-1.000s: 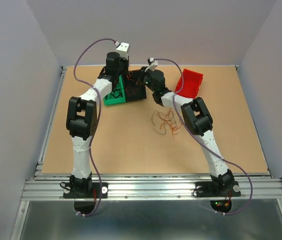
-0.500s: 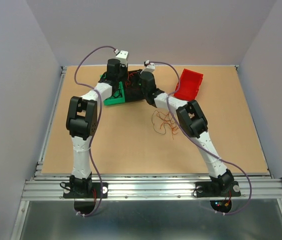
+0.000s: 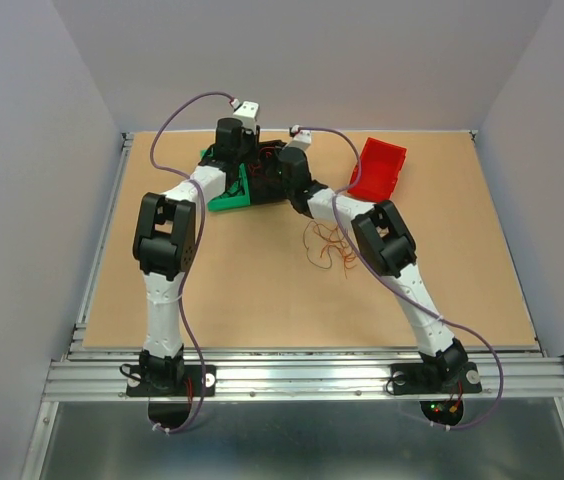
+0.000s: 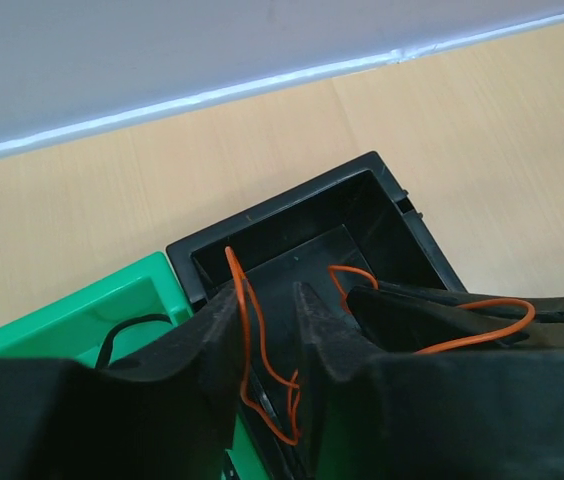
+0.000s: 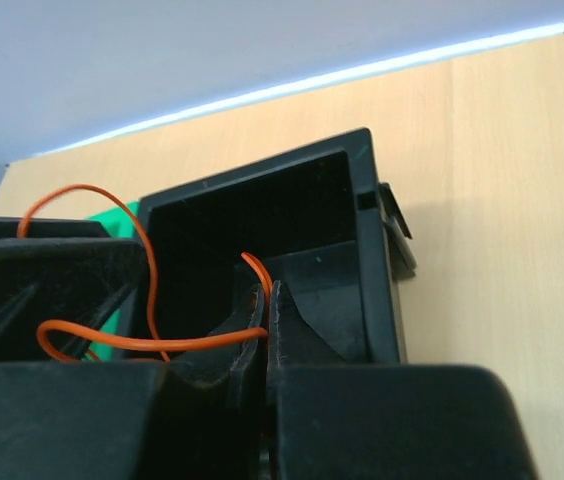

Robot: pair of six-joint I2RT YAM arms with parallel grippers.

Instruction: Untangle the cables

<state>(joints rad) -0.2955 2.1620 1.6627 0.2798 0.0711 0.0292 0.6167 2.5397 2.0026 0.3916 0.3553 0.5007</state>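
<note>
A thin orange-red cable (image 5: pixel 142 345) is pinched in my right gripper (image 5: pixel 267 300), which is shut over the black bin (image 5: pixel 362 210). The cable loops left across my left gripper. In the left wrist view the same cable (image 4: pixel 247 340) runs loosely between the fingers of my left gripper (image 4: pixel 267 300), which is open over the black bin (image 4: pixel 402 215). A black cable (image 4: pixel 127 328) lies in the green bin (image 4: pixel 92 310). A tangle of orange-red and brownish cables (image 3: pixel 330 245) lies on the table in front of the right arm. Both grippers (image 3: pixel 234 150) (image 3: pixel 284 165) meet at the bins.
A red bin (image 3: pixel 377 165) stands tilted at the back right. The green bin (image 3: pixel 224 195) and black bin (image 3: pixel 267 185) stand side by side at the back middle. The back wall is close behind the bins.
My right gripper has moved down, over the black bin and close to my left gripper. My left gripper has dropped lower over the bins. The pile on the table has not moved.
</note>
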